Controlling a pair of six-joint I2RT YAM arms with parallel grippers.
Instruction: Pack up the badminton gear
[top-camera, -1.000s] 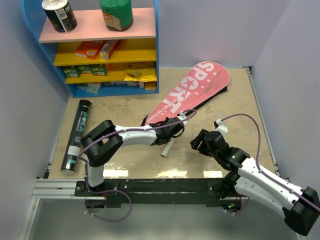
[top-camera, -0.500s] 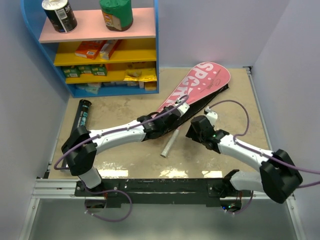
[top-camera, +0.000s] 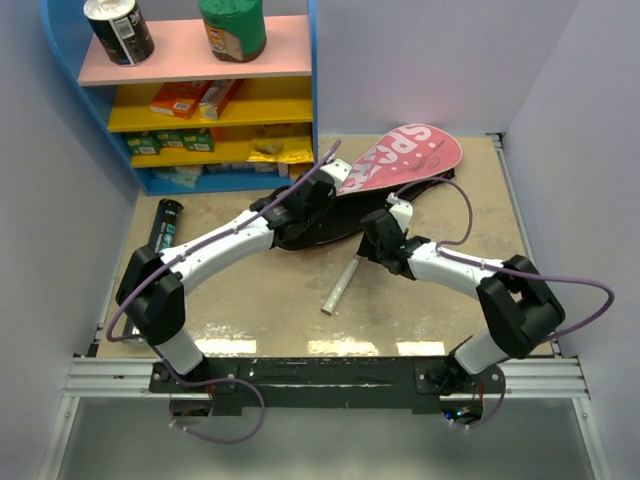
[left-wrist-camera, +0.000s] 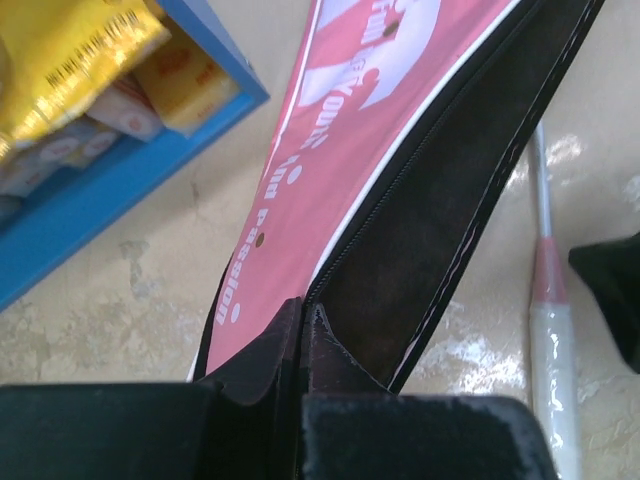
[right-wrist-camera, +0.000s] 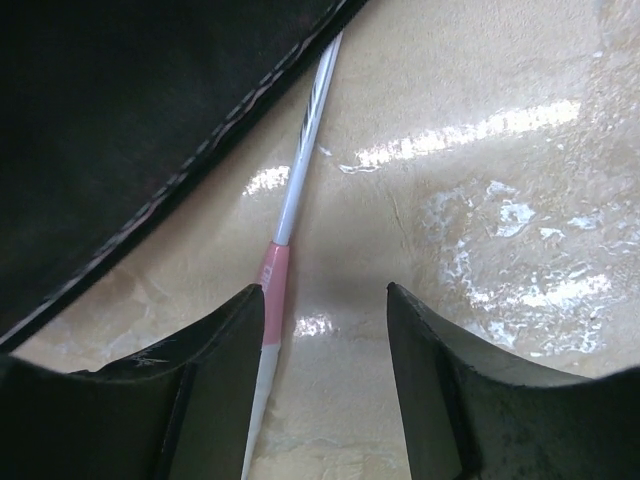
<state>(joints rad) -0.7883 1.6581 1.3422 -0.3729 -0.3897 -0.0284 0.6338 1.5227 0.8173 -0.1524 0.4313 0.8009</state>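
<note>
Left gripper pinches the cover edge, holding it open.
Right gripper, spread, hovers over the racket handle jutting toward 7 o'clock, probably to push it in.

Top view bright & even, light from overhead, soft shadows under arms; pale glare streaks on bench nr front edge. Left wrist cam: fingers v. close, dark, blurry at bottom; cover lining reads near-black, no detail. Right wrist cam: strong white glare patches on glossy bench, fingers out of focus, racket shaft fairly sharp
</note>
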